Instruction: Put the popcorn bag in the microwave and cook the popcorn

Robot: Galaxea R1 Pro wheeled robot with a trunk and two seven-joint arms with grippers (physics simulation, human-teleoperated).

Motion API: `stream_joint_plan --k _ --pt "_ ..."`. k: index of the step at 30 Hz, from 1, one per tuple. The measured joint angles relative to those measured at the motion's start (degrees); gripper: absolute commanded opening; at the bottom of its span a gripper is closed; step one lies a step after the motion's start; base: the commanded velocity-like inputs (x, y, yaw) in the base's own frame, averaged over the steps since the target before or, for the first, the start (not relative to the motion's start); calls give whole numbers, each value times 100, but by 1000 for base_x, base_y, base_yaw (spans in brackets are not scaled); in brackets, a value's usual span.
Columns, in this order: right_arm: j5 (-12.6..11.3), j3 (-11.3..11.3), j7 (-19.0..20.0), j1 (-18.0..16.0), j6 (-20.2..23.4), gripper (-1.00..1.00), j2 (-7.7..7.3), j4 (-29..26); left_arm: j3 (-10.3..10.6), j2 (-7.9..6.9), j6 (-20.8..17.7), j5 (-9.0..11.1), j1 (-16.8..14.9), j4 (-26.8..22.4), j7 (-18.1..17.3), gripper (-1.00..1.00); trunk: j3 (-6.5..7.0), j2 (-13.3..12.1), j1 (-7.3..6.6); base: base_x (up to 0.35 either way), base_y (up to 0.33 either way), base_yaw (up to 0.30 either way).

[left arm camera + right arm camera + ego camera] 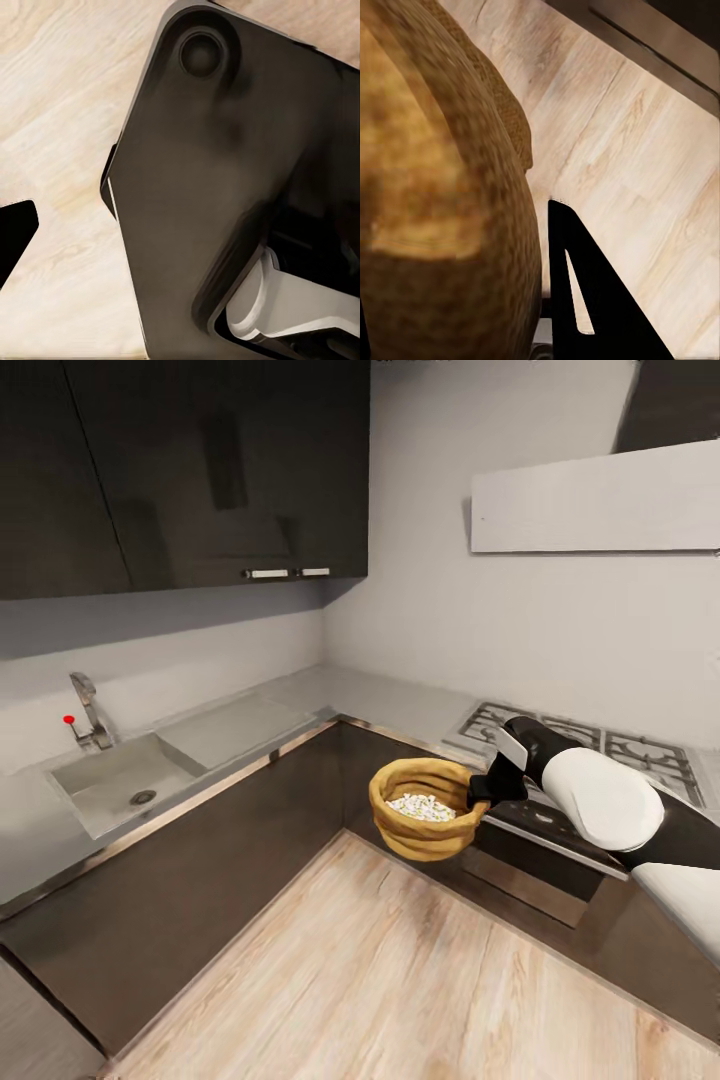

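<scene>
Held aloft above wooden floor (400, 980): popcorn bag (425, 810), popcorn (421, 806) inside. Clamped at rim by right gripper (483, 792). Left claw's state: cannot tell.

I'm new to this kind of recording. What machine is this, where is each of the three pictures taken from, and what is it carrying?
This is a simulated wheeled robot with two arms, steered by a person; the pictures are computer renders. The large picture looks forward and down from its head into a kitchen corner: a grey countertop with a sink and tap, a gas hob on the right, dark cabinets and a wooden floor.

The white and black right arm reaches in from the right. Its right pincer grips the rim of the popcorn bag, a tan sack held in the air in front of the cabinets, above the floor, with white popcorn inside.

The other two pictures come from cameras near each pincer. The right one shows the sack up close beside a black finger. The left one looks down at the floor and dark parts of the robot's own body.
</scene>
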State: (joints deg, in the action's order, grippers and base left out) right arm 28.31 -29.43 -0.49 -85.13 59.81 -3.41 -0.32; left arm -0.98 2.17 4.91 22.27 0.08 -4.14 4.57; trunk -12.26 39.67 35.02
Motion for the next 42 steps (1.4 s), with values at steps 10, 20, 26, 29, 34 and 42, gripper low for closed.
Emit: stream_joint_plan --k 10,20,26,29,34,42 --pt "-39 -1 2 1 0 -100 1 0 0 -7 1 0 0 0 -3 100 0 0 -4 -125 0 -4" --pt "-38 3 -2 17 2 -100 -9 11 1 -8 -1 0 0 -1 -5 100 0 0 -4 -1 0 -236" --pt "-23 8 2 114 1 -100 -113 8 1 -8 -1 0 0 -1 -8 100 0 0 -4 0 0 -284" --pt "-23 1 7 115 1 -100 -157 8 -3 -1 -1 0 0 -6 4 100 0 0 -4 0 0 -284" --pt "-26 -11 14 115 1 -100 -212 8 -16 25 -1 1 0 -9 18 100 0 0 -4 0 0 -284" --pt "-27 -7 25 115 1 -100 -202 8 -17 26 7 2 0 -17 19 100 0 0 -4 0 0 -284"
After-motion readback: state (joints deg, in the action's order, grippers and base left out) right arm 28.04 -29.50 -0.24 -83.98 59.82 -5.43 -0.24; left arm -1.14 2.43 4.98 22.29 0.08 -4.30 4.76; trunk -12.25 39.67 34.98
